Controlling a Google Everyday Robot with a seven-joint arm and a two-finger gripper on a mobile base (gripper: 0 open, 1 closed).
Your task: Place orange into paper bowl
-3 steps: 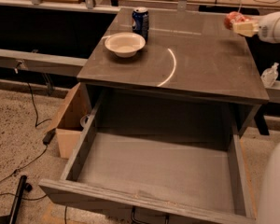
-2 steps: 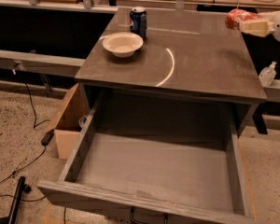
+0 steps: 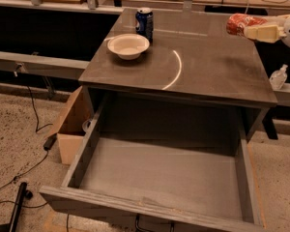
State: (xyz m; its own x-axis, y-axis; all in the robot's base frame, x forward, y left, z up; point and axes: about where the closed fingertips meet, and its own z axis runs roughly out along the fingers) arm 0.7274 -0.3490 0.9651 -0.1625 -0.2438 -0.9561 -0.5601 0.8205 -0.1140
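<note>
Orange (image 3: pixel 239 23), a longish red item with white markings, is clamped in the robot's cream-coloured pincer (image 3: pixel 249 28), so it's grasped and held up in the air. That's way off to the right of the small round cream-white paper bowl (image 3: pixel 128 46), over the far right edge of the dark grey tabletop (image 3: pixel 208 66) the bowl sits on. A blue soda can (image 3: pixel 144 23) stands upright just behind the bowl's right side. Below and in front of the bowl, a big grey drawer (image 3: pixel 159 178) hangs pulled open. A cardboard box (image 3: pixel 70 124) sits on the floor, lower left of the bowl.
</note>
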